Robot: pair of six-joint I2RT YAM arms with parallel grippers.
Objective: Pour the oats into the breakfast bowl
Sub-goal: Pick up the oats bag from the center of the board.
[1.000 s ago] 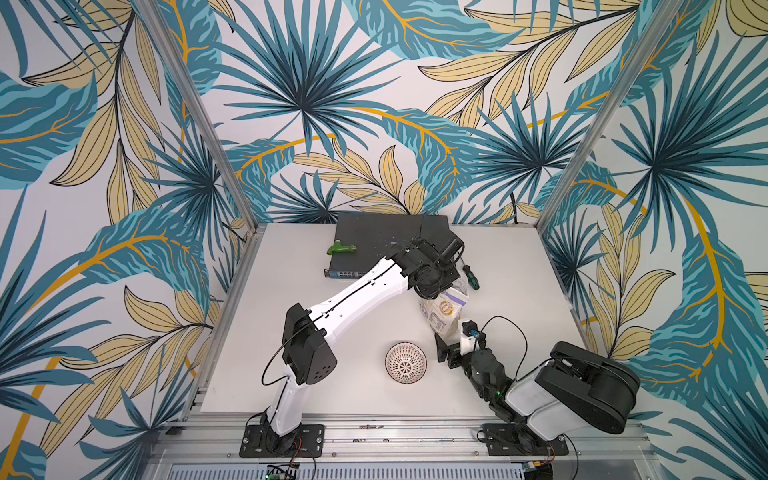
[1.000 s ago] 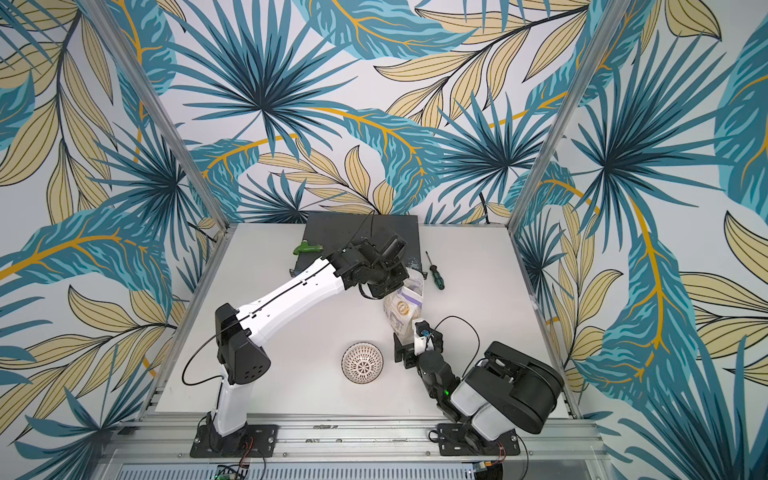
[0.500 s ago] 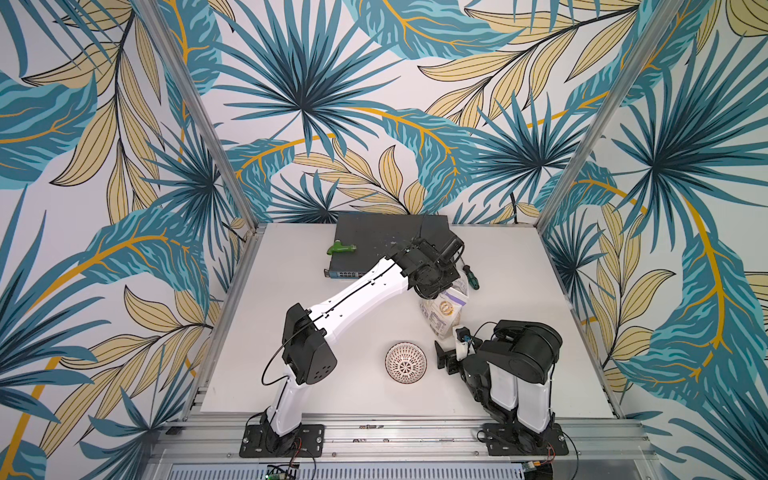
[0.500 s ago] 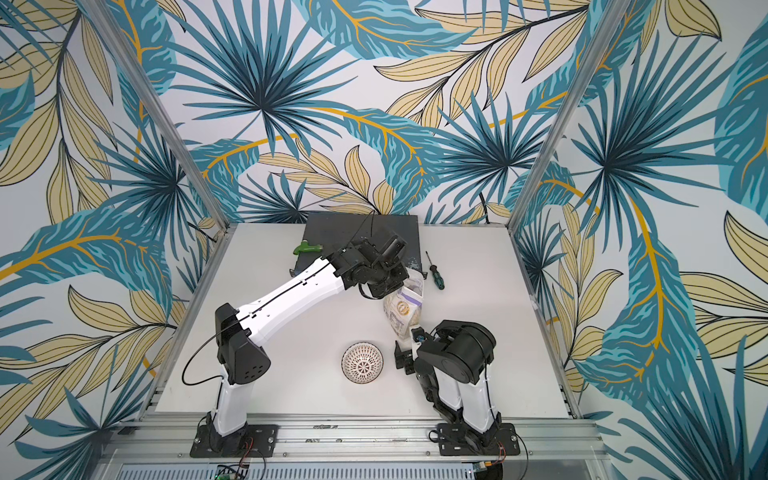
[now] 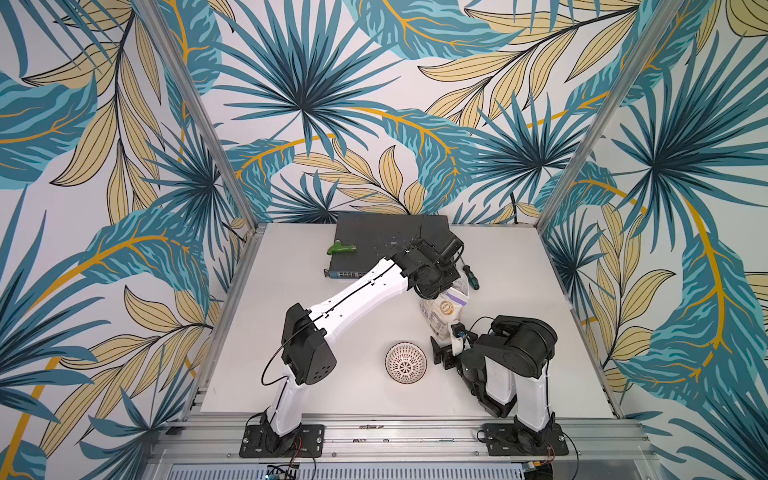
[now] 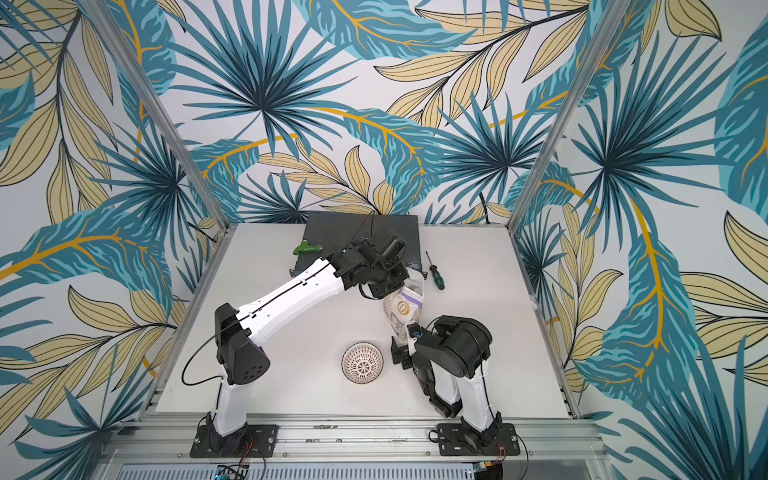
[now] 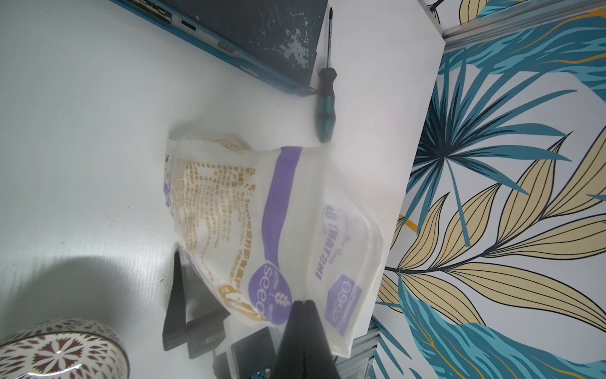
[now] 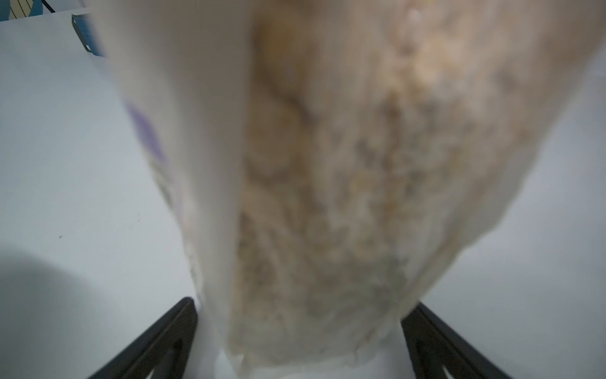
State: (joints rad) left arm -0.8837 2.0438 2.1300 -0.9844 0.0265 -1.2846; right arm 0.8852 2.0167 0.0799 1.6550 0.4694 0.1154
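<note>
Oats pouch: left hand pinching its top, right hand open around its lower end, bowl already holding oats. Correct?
No: the breakfast bowl is empty, its lattice bare in both top views. Otherwise right: left hand pinches the oats pouch, right hand open around its lower end.

A white table point(image 5: 266, 291) stands inside leaf-patterned walls point(image 5: 307, 104). At its 12 o'clock edge lies a flat black box point(image 5: 374, 232), with a small green tool point(image 5: 340, 249) on its 9 o'clock end. A green-handled screwdriver point(image 5: 471, 277) lies just beside the box's corner, around 1 o'clock.
</note>
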